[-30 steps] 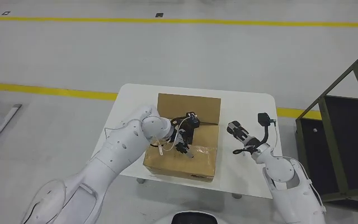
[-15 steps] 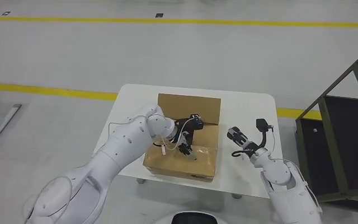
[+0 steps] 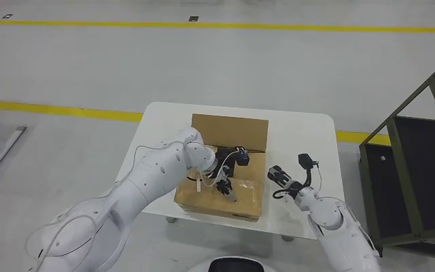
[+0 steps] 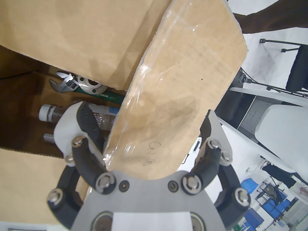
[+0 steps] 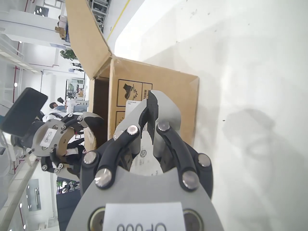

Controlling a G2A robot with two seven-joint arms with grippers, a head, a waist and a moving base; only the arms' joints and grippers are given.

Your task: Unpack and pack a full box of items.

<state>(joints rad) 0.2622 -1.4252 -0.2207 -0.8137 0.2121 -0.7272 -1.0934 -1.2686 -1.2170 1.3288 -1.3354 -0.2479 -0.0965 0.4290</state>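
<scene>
The taped cardboard flap (image 4: 187,56) looks light, stiff and slick, best pinched near its free edge; left end effector (image 4: 145,110) straddles it spread, right end effector (image 5: 150,103) pressed together, empty

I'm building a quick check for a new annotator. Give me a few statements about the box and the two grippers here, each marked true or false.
1. The right gripper is shut and holds nothing. True.
2. The box stands on the floor. False: it stands on the white table.
3. A green-handled wrench lies inside the box. True.
4. The left gripper is clamped on the bottle. False: it is open with a taped box flap between its fingers, and the bottle lies inside the box.
</scene>
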